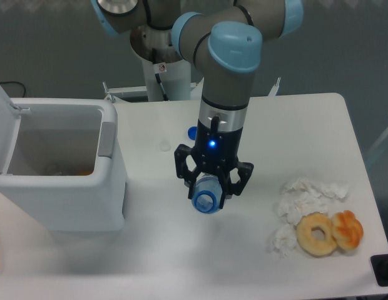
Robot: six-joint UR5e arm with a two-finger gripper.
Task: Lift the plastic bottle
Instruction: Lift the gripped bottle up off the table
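— At the near right edge of the table (181, 250), what lies there?
— A ring doughnut (316, 234) beside an orange pastry (347, 229), with crumpled white tissue (303, 199) just behind them.

— And the claw?
— The claw (209, 190) hangs over the middle of the table, its black fingers (183, 170) closed snugly around the plastic bottle (206, 195). The bottle is off the table and its round blue end faces the camera.

— Further back?
— At left stands a white bin (69, 169) with its lid up. Behind the arm (228, 81), a small blue cap (191, 132) peeks out, and a clear round disc (164, 145) lies near it.
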